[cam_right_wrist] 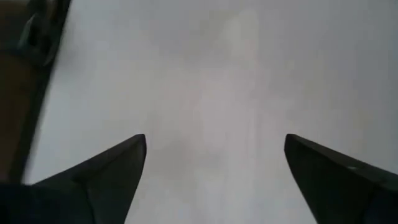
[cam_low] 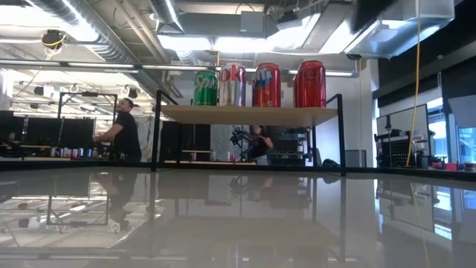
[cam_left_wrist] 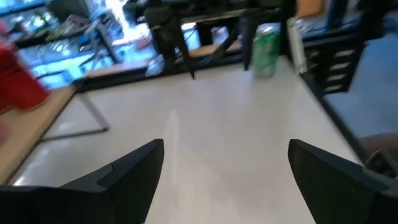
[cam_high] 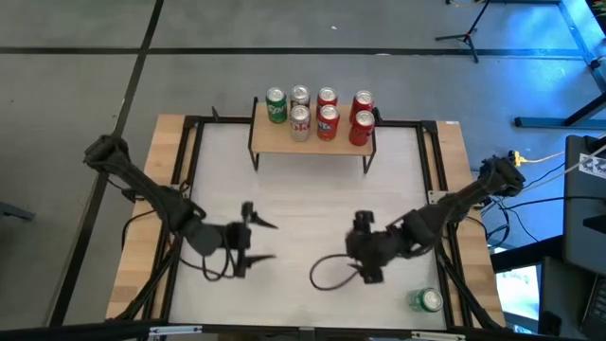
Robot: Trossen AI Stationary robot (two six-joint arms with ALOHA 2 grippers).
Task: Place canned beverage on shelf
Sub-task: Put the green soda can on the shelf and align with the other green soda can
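The right end effector (cam_high: 363, 220) hangs over the near middle of the pale white bench (cam_high: 303, 180) with its two dark fingers (cam_right_wrist: 99, 180) spread wide and nothing between them; only bare bench surface shows ahead of it. The left end effector (cam_high: 263, 240) moves over the near left of the bench, its fingers likewise parted and empty. A green canned beverage (cam_high: 425, 300) stands upright near the bench's near right corner, well apart from both end effectors. At the far edge stands the small shelf (cam_high: 312, 142) with a light wood top on thin black legs. It carries seven upright cans (cam_high: 320, 115): one green, two silver and four red, set in two rows.
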